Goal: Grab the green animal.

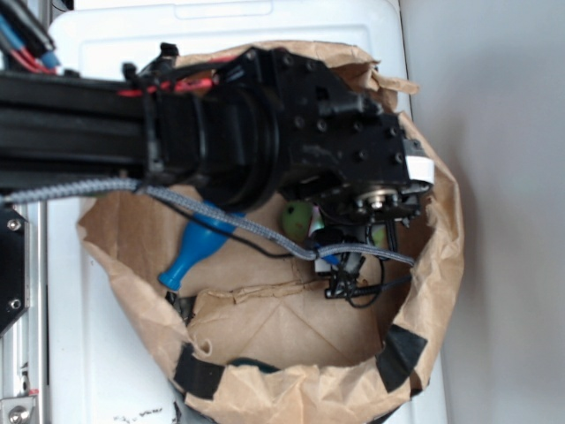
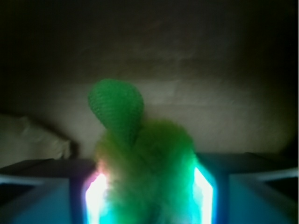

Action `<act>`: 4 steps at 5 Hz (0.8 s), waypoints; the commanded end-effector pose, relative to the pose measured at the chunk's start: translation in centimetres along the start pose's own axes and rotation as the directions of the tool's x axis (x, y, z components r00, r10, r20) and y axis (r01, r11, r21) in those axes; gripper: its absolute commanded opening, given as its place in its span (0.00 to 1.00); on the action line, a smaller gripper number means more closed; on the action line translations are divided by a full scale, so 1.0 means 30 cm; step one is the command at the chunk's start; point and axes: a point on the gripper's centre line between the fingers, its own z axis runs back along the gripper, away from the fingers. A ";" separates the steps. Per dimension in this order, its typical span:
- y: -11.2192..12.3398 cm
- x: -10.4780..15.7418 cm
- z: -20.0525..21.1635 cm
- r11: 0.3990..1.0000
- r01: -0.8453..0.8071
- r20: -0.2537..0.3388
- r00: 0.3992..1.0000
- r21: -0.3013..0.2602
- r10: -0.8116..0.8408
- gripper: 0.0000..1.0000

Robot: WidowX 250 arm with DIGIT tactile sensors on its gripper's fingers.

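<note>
Seemingly the grab was nearly made; in the wrist view the black robot gripper stood with a blue-lit finger on each side of the small fuzzy lime-green plush animal, pressed against its fur, so I judged it closed on the toy, though a firm hold was unproven. Farther off, in the exterior view, the toy showed only partly under the arm, down inside the crumpled brown paper bag near the blue plastic bottle-shaped pin; lifting it clear was left.
</note>
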 end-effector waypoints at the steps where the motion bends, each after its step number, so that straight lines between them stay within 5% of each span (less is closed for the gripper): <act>1: 0.011 -0.002 0.290 0.990 -0.010 0.071 0.997 -0.139 0.020 0.00; 3: 0.023 -0.031 0.440 0.971 0.007 0.059 0.998 -0.240 0.008 0.00; 4: -0.008 -0.065 0.505 0.977 -0.021 0.120 0.992 -0.213 0.048 0.00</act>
